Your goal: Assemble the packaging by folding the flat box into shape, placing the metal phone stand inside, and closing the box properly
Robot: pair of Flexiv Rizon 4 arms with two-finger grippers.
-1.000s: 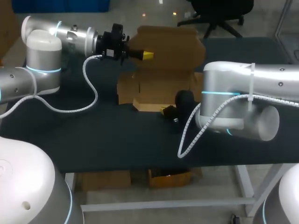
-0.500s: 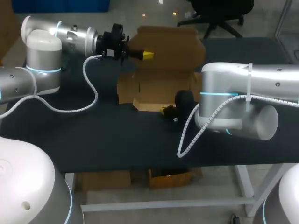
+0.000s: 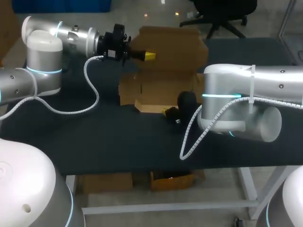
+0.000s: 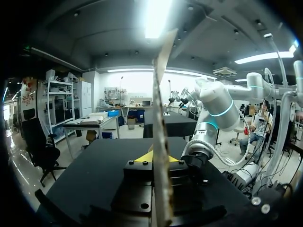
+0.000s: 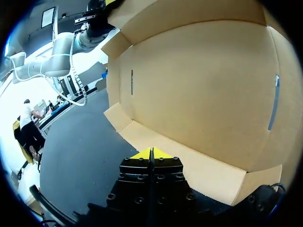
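A brown cardboard box (image 3: 163, 90) stands open at the back middle of the table, its lid (image 3: 176, 43) raised upright. My left gripper (image 3: 149, 56) is shut on the lid's left side edge. In the left wrist view the lid (image 4: 159, 113) runs edge-on between the yellow tips of that gripper (image 4: 152, 157). My right gripper (image 3: 166, 112) is low at the box's front wall, shut, with nothing seen between its tips. In the right wrist view it (image 5: 151, 153) points at the box's low front flap (image 5: 189, 163), with the box's inside (image 5: 199, 85) ahead. No metal phone stand shows.
The black table (image 3: 94, 137) spreads to the left of the box and in front of it. My left arm's white cable (image 3: 93, 97) hangs over the table left of the box. My right arm's bulky elbow (image 3: 236, 113) covers the box's right side.
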